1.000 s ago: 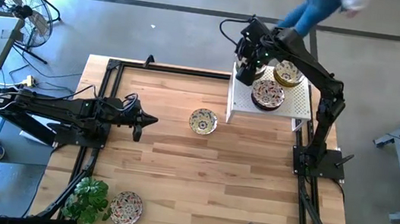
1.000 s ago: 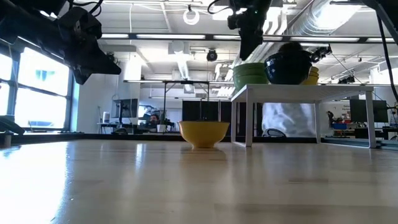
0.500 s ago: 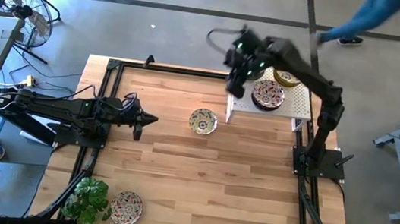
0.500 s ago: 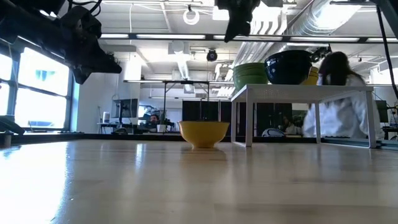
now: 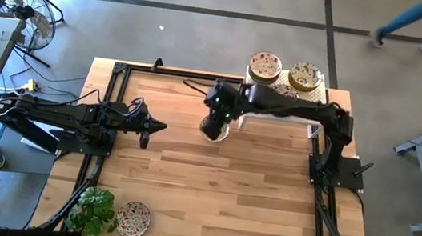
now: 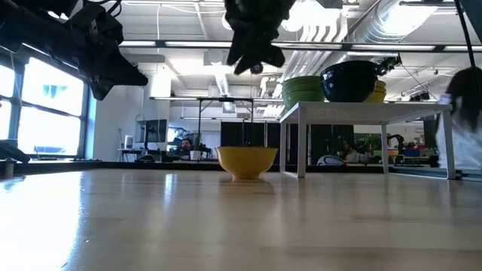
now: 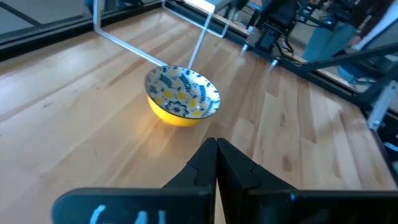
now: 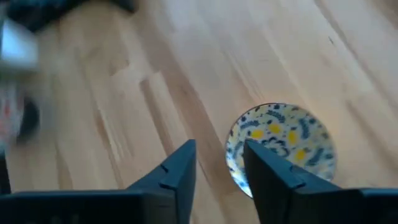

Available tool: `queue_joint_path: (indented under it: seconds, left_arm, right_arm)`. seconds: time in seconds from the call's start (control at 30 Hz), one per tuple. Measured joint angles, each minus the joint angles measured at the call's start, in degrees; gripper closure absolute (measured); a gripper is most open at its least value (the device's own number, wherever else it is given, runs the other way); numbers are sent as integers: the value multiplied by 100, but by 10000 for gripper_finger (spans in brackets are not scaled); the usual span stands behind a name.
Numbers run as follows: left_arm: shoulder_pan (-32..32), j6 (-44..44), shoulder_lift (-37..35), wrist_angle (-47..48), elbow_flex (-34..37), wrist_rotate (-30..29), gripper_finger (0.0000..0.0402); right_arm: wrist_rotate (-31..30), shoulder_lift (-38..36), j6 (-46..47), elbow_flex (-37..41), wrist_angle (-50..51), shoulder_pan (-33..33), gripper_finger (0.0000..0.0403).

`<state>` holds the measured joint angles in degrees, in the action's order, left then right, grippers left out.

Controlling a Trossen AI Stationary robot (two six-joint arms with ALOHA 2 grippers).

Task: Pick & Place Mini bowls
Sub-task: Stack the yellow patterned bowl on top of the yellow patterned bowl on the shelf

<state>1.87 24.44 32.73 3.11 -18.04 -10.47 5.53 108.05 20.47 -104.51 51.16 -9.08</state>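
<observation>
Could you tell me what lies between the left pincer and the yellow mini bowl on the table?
Only bare wood: in the left wrist view, nothing lies between the shut left pincer and the yellow mini bowl.

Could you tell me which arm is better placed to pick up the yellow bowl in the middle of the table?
Right: the right pincer hangs open above the yellow bowl, while the left pincer sits shut, off to the side.
</observation>
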Motion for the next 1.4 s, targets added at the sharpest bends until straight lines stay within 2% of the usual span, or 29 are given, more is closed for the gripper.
queue_joint_path:
  seconds: [0.2,0.4,0.47,0.57,0.73,0.93,1.23,1.4]
  left_arm:
    - [0,21,0,2,0,154,401]
    - [0,16,0,4,0,427,401]
    - [0,15,0,4,0,520,401]
    - [0,-21,0,13,0,641,401]
    - [0,-21,0,130,0,860,401]
    - [0,-19,2,159,0,1117,401]
    - [0,-14,0,146,0,1188,401]
    - [0,-10,2,136,0,1119,401]
  right_arm:
    - [-1225,-2,2712,699,-561,568,213]
    - [-2772,-7,5639,1277,-511,1165,150]
    - [-3043,-15,6422,1605,-562,1301,140]
    - [-3184,-13,7104,2116,-616,1406,138]
    - [-3486,-13,7250,2712,-1091,1203,150]
    - [-3437,-15,7108,3223,-1910,881,178]
    - [-3179,-13,6932,3623,-2699,762,260]
    - [-2946,-13,6798,3744,-2796,736,305]
